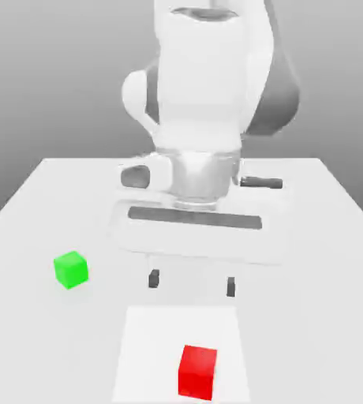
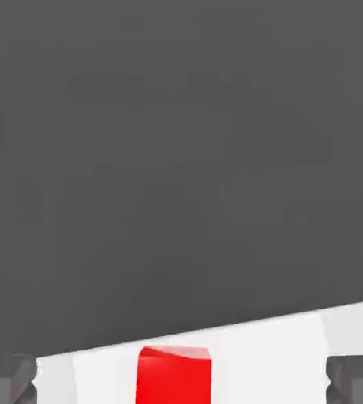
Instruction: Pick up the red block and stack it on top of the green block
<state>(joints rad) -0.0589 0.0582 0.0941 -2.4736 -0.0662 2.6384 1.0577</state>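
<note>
The red block (image 1: 197, 372) rests on the white table near its front edge, a little to the exterior view's right of centre. The green block (image 1: 71, 269) sits apart from it, toward the exterior view's left and farther back. My gripper (image 1: 192, 282) hangs above the table behind the red block, open, its two dark fingertips (image 1: 154, 278) spread wide with nothing between them. In the hand view the red block (image 2: 174, 375) lies between the two dark fingertips (image 2: 8, 377), with my gripper (image 2: 181, 379) clear of it.
The white table (image 1: 311, 260) spans the scene, with a paler rectangular patch (image 1: 149, 347) under the red block. The arm's white body (image 1: 204, 95) rises at the back centre. Beyond the table edge the hand view shows dark grey floor (image 2: 181, 158).
</note>
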